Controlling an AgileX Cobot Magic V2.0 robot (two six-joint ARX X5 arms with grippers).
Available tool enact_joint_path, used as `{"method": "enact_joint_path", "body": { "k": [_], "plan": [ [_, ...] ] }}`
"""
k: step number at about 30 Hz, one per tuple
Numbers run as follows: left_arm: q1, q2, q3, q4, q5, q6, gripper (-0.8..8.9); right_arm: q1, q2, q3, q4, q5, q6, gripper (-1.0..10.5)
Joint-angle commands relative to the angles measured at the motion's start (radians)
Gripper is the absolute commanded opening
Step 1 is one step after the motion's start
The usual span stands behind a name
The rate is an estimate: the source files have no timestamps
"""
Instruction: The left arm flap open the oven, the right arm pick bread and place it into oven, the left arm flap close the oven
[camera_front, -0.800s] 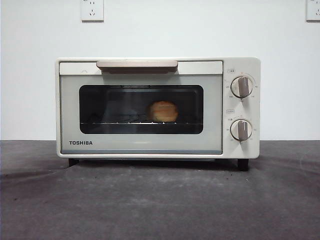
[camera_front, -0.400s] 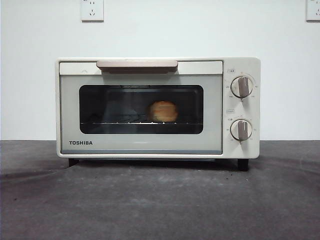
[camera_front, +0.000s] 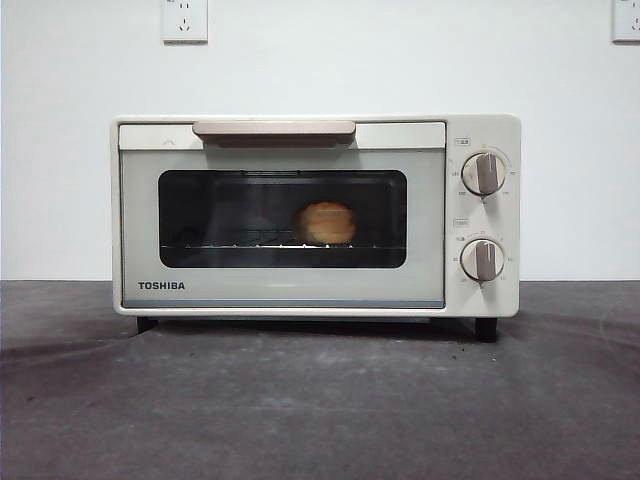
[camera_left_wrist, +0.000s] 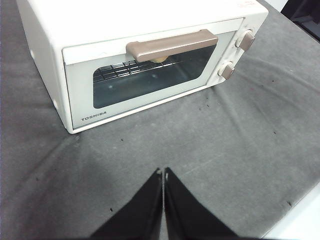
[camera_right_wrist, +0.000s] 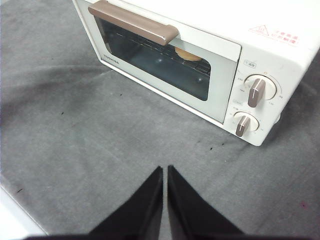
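Two black grippers hang above a dark grey table (camera_front: 320, 400), both drawn back from a cream-white oven (camera_front: 315, 215) whose door is shut. Through the dark glass window (camera_front: 283, 219) a golden-brown bread (camera_front: 326, 223) sits on the wire rack (camera_front: 240, 243), a little toward the knob side of centre. A beige bar handle (camera_front: 274, 130) runs along the top edge of the door, its long axis level and parallel to the oven front. Two beige knobs (camera_front: 484, 173) stand one above the other beside the door.

From the left wrist view, the left gripper (camera_left_wrist: 163, 172) has its jaws pressed together, holding nothing, well apart from the oven, which lies ahead of it across bare table. From the right wrist view, the right gripper (camera_right_wrist: 164, 170) is likewise closed and empty, with the knob end of the oven ahead of it. Neither gripper touches anything.

Judged from this, every step of the task looks done: bread inside, door closed. If the door needed another push, the left gripper faces the handle at an angle and seems the better placed
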Motion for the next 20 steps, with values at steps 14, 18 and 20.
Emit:
{"method": "enact_joint_path", "body": {
  "k": [14, 18, 20],
  "plan": [
    [0.149, -0.286, -0.261, 0.738, -0.311, 0.086, 0.11, 0.009, 0.007, 0.021, 0.012, 0.0, 0.01, 0.1],
    [0.198, -0.386, -0.409, 0.843, -0.465, 0.08, 0.11, 0.009, 0.007, 0.021, 0.012, 0.0, 0.01, 0.1],
    [0.218, -0.432, -0.481, 0.845, -0.525, 0.08, 0.11, 0.009, 0.008, 0.021, 0.012, 0.0, 0.01, 0.1]
  ]
}}
